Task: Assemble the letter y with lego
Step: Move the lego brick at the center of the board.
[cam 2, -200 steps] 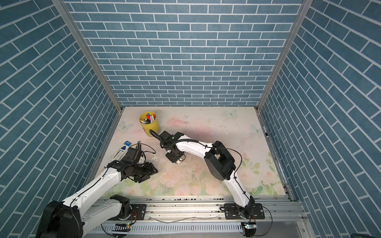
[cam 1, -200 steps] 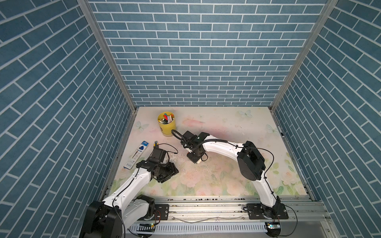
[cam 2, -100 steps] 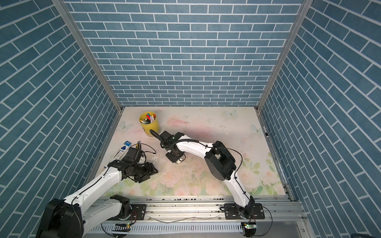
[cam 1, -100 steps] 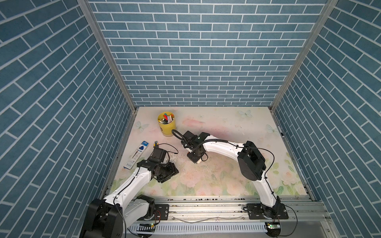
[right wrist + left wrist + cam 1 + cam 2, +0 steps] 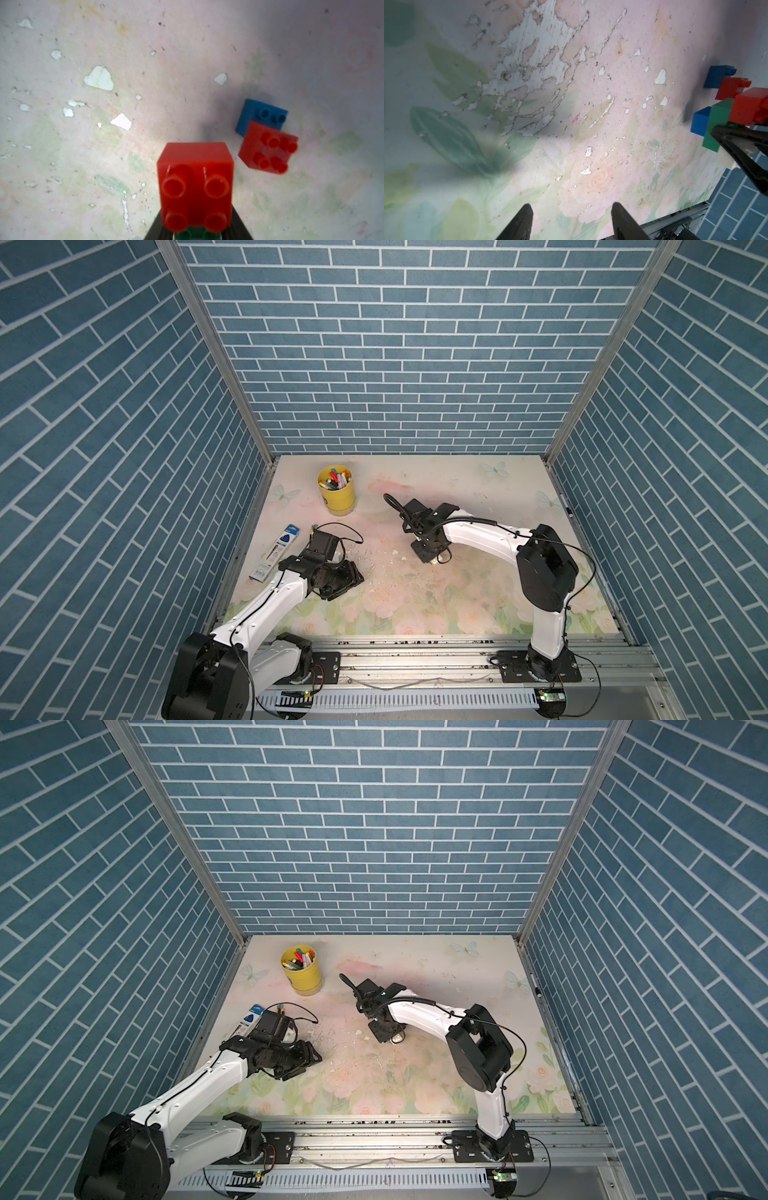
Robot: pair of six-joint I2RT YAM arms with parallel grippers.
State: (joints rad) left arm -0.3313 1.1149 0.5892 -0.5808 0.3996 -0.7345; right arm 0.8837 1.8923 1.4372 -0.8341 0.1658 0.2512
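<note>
Red-topped brick cluster (image 5: pixel 195 182) sits clamped in right gripper (image 5: pixel 432 556), blue-red pair (image 5: pixel 268 149) just beside; left gripper (image 5: pixel 571 205) apart, empty.

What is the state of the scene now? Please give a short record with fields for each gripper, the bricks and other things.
left gripper: open, empty, over the mat
right gripper: shut on cluster
cluster: red, green, blue and white bricks joined
pair: red on blue, joined, on mat, apart from cluster
cup: yellow, holds markers, toward the back
box: flat, beside left arm
</note>
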